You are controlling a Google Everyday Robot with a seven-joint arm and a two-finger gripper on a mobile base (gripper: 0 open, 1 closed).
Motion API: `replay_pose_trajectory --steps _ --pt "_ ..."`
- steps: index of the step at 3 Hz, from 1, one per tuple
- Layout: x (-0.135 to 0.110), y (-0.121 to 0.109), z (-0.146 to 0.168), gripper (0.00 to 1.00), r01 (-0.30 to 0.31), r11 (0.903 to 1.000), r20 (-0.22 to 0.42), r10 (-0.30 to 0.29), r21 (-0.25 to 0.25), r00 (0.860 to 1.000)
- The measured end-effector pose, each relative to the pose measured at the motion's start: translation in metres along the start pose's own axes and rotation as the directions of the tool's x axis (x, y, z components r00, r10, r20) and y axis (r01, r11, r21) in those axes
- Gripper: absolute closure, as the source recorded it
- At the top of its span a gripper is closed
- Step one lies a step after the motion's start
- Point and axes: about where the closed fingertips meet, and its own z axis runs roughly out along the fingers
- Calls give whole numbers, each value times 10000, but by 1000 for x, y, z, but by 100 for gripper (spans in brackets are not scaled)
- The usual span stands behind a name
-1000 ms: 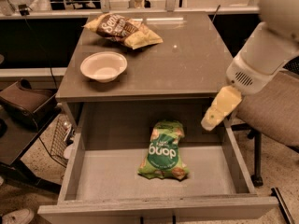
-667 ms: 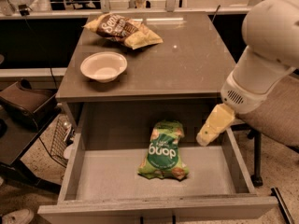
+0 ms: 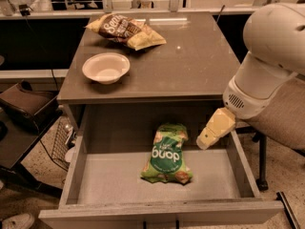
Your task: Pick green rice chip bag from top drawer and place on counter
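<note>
The green rice chip bag (image 3: 167,154) lies flat on the pale bottom of the open top drawer (image 3: 107,182), a little right of its middle, lettering facing up. The counter (image 3: 195,61) is the grey-brown tabletop above the drawer. My gripper (image 3: 209,136), cream-coloured at the end of the big white arm (image 3: 271,56), hangs over the drawer's right part. It points down and left, close to the bag's upper right corner, not touching it, and holds nothing.
A white bowl (image 3: 106,67) sits on the counter's front left. A yellow-and-brown chip bag (image 3: 126,30) lies at its back. The drawer's right wall (image 3: 242,163) is just beside the gripper. A chair (image 3: 283,120) stands to the right, a low brown stand (image 3: 26,106) to the left.
My arm has swung left and down, bringing the gripper already over the drawer a little nearer the bag. The bag has not moved.
</note>
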Motion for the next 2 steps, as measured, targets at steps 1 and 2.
replay_pose_trajectory --steps 1,2 --pt "-7 20 39 0 -451 9959 276 474 -788 9985" --pt "-14 39 94 0 -969 9740 811 1155 -2049 9900"
